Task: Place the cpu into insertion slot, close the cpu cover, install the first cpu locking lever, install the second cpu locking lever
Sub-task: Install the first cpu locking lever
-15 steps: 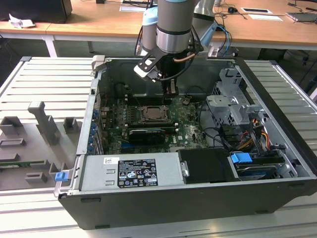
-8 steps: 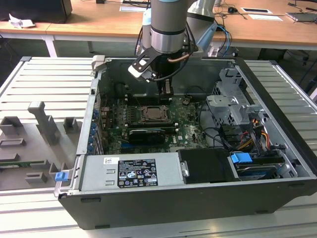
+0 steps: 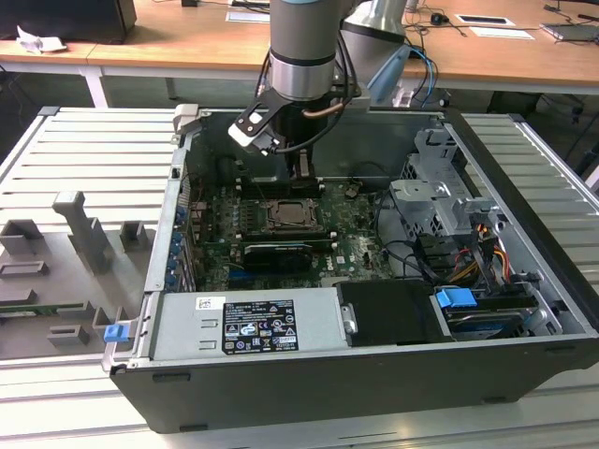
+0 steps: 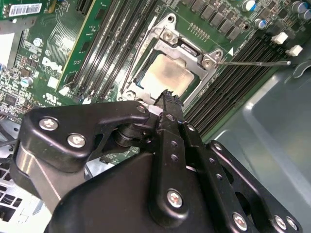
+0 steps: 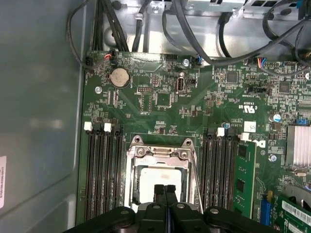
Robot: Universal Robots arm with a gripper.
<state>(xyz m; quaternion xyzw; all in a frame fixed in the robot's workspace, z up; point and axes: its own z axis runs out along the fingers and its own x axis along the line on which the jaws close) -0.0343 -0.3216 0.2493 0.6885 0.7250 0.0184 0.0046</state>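
Your gripper (image 5: 165, 190) is clenched on nothing, right over the cpu (image 4: 167, 75) under the closed cover (image 5: 159, 152), mid-frame in the exterior view.

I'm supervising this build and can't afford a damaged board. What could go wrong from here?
1. The shut fingers hang over the cpu, which sits in the window of the cpu cover. Pressing down off-centre might scratch or stress the chip.
2. One locking lever juts out across the memory slots. A push that slips off this thin rod could knock the fingers into those slots.
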